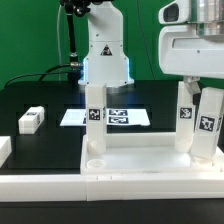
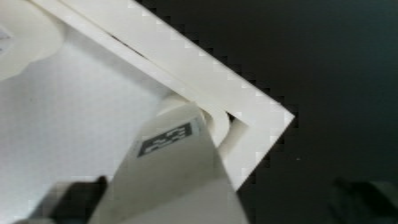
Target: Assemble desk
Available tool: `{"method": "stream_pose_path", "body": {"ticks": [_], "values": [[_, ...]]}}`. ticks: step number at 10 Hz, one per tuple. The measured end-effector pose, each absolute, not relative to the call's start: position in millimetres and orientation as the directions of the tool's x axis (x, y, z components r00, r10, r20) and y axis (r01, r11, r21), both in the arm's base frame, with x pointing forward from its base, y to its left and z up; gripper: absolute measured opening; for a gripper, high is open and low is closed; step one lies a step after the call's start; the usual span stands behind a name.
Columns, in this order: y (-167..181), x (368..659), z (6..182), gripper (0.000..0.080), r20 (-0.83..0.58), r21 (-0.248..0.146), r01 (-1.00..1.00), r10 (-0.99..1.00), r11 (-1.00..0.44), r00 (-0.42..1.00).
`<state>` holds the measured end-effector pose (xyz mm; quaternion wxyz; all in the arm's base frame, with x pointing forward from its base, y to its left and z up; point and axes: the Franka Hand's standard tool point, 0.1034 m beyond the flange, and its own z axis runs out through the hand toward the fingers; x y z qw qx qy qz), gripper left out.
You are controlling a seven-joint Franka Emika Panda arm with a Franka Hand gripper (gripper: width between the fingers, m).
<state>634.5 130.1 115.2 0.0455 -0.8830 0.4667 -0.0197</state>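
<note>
Nearest in the exterior view is a low white border rail (image 1: 110, 192), and just behind it the desk top (image 1: 140, 160) lies flat on the black surface (image 1: 40, 95), with its rim and round sockets turned up.

On the exterior view's right, at the near corner of this top, one leg (image 1: 208, 125) stands tilted. The tool (image 1: 201, 86) hangs directly above it, at the leg's upper end. This is the relation that matters: the leg's long axis is tilted and goes down from the tool into the corner socket, so I judge that the coming move must work along or around this axis.

In the wrist view the same leg (image 2: 178, 165) runs away from the camera to the corner of the top (image 2: 267, 110). One dark finger (image 2: 71, 200) shows just beside it. The other side is dim against the dark ground, but the tool is spread and is not pinching the leg. I cannot tell if the leg is fully seated.

A little farther stand a second leg (image 1: 185, 112) and, to the exterior view's left, a third leg (image 1: 95, 120), both upright. The fourth leg (image 1: 32, 120) lies loose, well apart on the left. Behind are the marker board (image 1: 72, 117) and the robot base (image 1: 103, 55).
</note>
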Motion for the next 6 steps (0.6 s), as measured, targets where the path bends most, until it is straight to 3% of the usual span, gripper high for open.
{"method": "stream_pose_path", "body": {"ticks": [1,2,3,6], "values": [[129.2,634.4,115.0,0.0411,-0.008,-0.098,-0.823,-0.826,-0.560,0.563],[129.6,634.2,114.7,0.0411,-0.016,-0.098,-0.856,-0.859,-0.507,0.511],[129.4,632.9,114.0,0.0294,-0.026,-0.092,-0.897,-0.900,-0.432,0.435],[128.8,633.3,113.8,0.0294,-0.044,-0.088,-0.958,-0.960,-0.273,0.278]]}}
